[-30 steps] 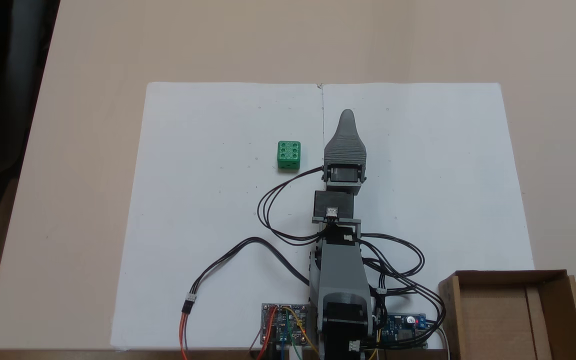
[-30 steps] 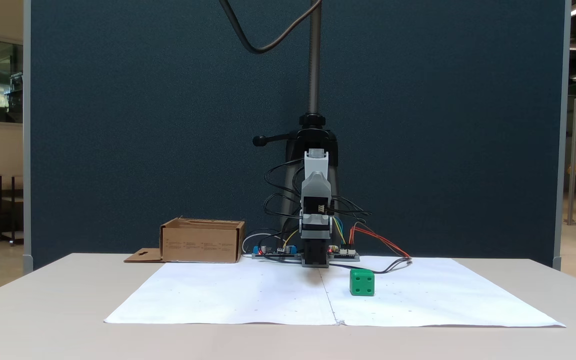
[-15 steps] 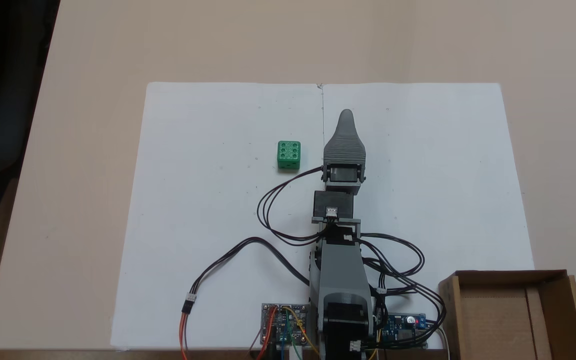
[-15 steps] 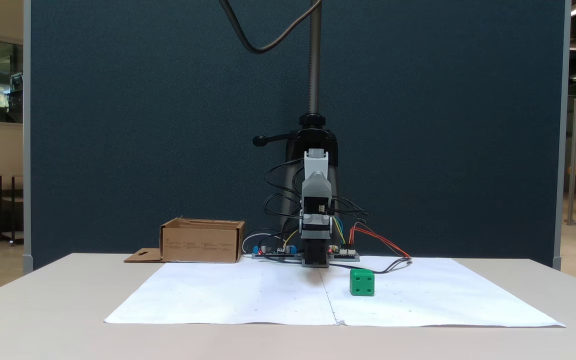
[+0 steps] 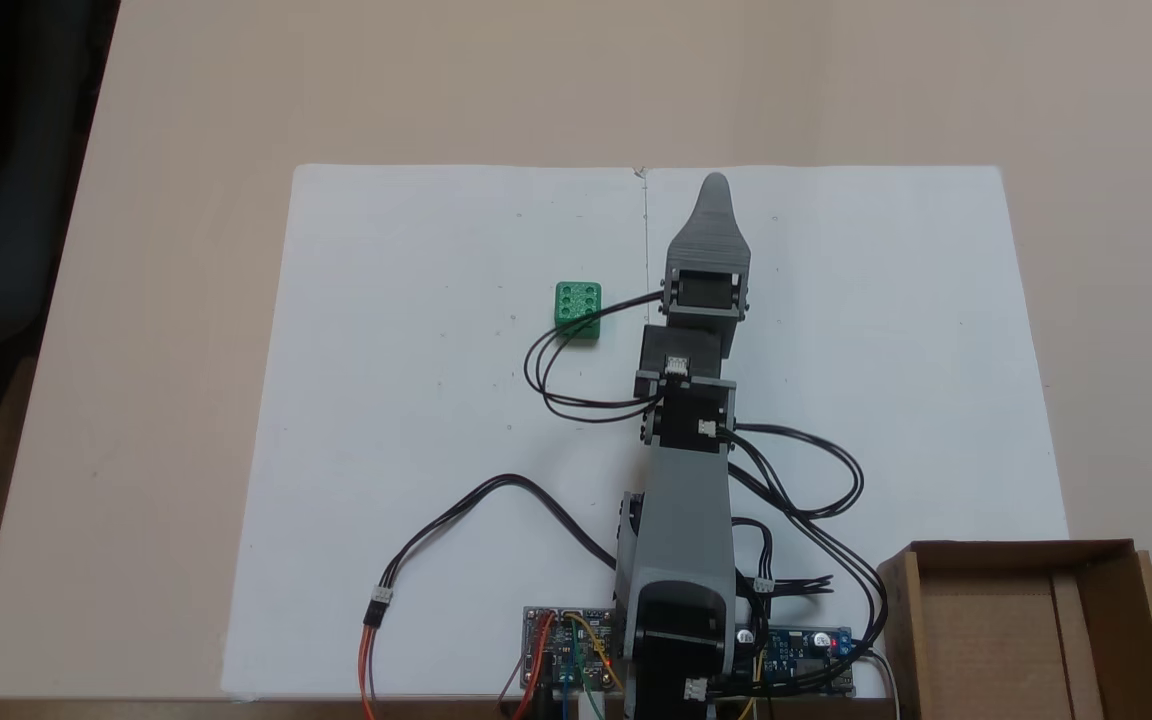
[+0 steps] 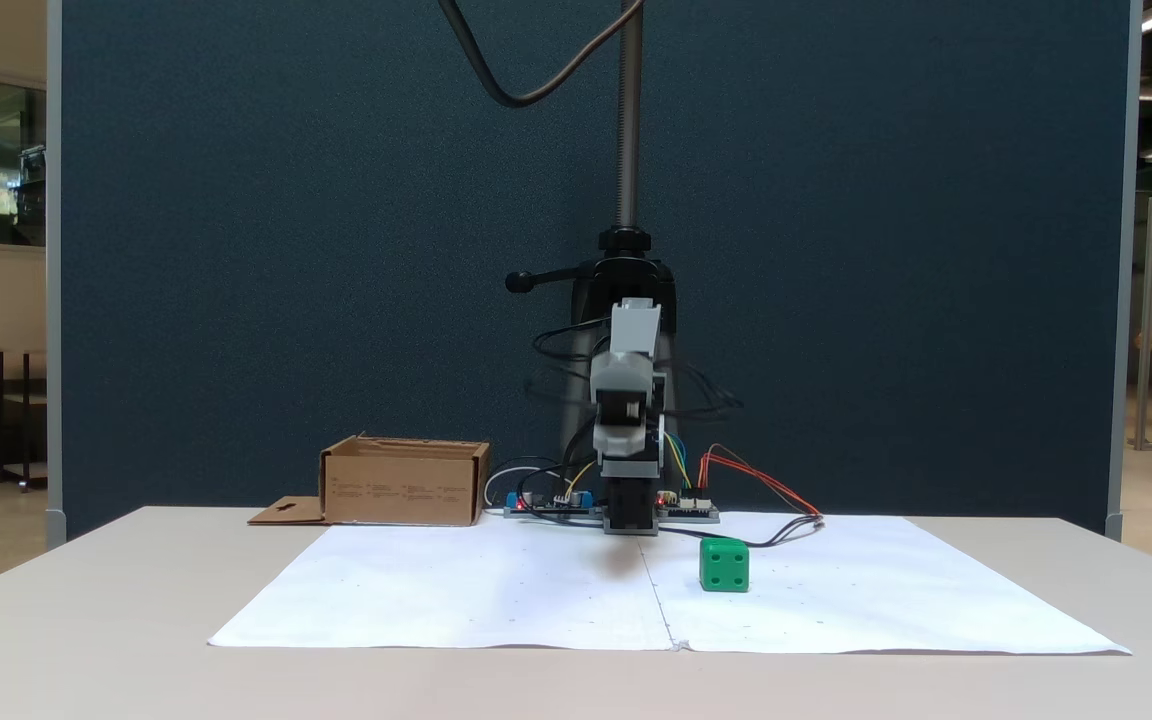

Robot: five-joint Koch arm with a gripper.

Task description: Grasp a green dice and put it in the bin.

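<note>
Green dice (image 5: 577, 308) mid-paper (image 5: 416, 420), claw (image 5: 714, 185) near far edge.

I read dice (image 5: 577, 308): bright green, same-green pips | bin (image 5: 1016, 630): brown corrugated | paper (image 5: 416, 400): white | arm (image 5: 681, 520): grey | backdrop (image 6: 336, 250): dark blue

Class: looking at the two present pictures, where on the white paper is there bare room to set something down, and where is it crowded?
Bare: the paper beyond and left of the green dice, and right of the pincer, in the top-down fixed view. Crowded: the near edge, with cables and circuit boards beside the bin.
</note>
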